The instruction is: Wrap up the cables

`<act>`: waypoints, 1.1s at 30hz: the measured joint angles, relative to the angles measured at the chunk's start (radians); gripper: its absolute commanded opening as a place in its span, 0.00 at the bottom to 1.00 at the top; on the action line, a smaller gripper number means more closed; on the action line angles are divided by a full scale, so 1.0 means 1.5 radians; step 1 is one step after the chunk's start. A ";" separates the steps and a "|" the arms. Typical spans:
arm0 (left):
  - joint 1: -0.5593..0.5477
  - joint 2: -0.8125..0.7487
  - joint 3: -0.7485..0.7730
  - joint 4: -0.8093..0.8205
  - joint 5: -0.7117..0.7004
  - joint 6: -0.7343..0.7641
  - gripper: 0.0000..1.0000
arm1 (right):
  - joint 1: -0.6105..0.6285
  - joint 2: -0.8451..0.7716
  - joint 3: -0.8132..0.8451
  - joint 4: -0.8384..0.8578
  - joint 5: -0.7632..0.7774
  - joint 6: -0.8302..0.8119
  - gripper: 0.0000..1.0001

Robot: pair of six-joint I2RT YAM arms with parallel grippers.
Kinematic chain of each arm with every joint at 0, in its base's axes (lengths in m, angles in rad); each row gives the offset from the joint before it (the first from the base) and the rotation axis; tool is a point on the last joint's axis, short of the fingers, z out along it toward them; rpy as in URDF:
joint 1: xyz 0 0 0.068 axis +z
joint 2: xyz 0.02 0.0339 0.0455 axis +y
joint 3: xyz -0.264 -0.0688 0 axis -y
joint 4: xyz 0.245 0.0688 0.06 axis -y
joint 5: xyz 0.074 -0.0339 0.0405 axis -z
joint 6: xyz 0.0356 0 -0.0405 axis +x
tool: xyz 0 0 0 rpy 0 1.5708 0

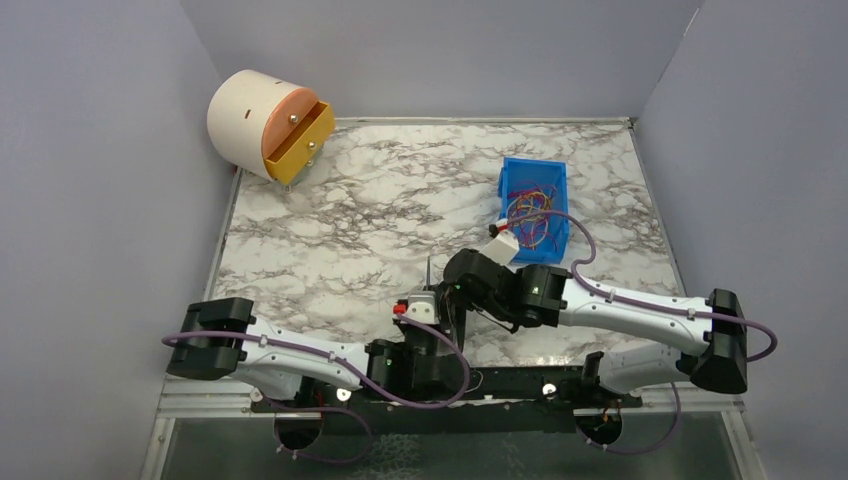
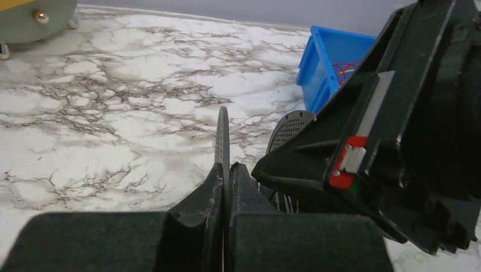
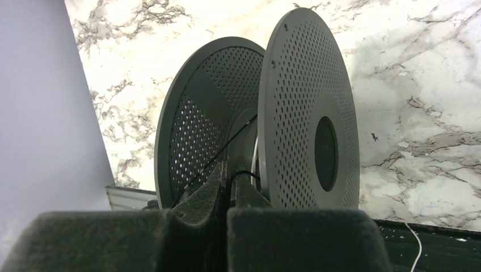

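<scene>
The left claw [image 2: 225, 173] is closed tight on a thin dark disc held upright and seen edge-on, which appears to be one flange of the grey perforated spool [image 3: 309, 107]. The right claw [image 3: 228, 173] is likewise pinched shut, and a thin black cable [image 3: 221, 156] is caught between its fingers, just in front of the spool's hub and between the two flanges. In the top view both claws are met near the middle of the bench's near edge, with the spool between them.

Most of the spool is hidden from above by the two wrists. In the left wrist view only a slice of a second perforated flange is seen behind the black body of the right arm. How much cable lies on the hub cannot be made out.

The bench [image 1: 380, 200] is topped in white marble pattern with grey veins. A blue bin [image 1: 520, 168] holding a tangle of coloured wires [image 1: 530, 210] is set towards the far right, and a round drawer unit [image 1: 245, 115] with an orange front is placed at the far left corner. The bench is enclosed by plain grey-lilac walls [image 1: 440, 50].
</scene>
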 measured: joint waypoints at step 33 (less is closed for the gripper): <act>-0.068 0.117 0.042 -0.291 -0.023 -0.233 0.00 | -0.136 0.042 0.025 0.018 0.086 0.018 0.28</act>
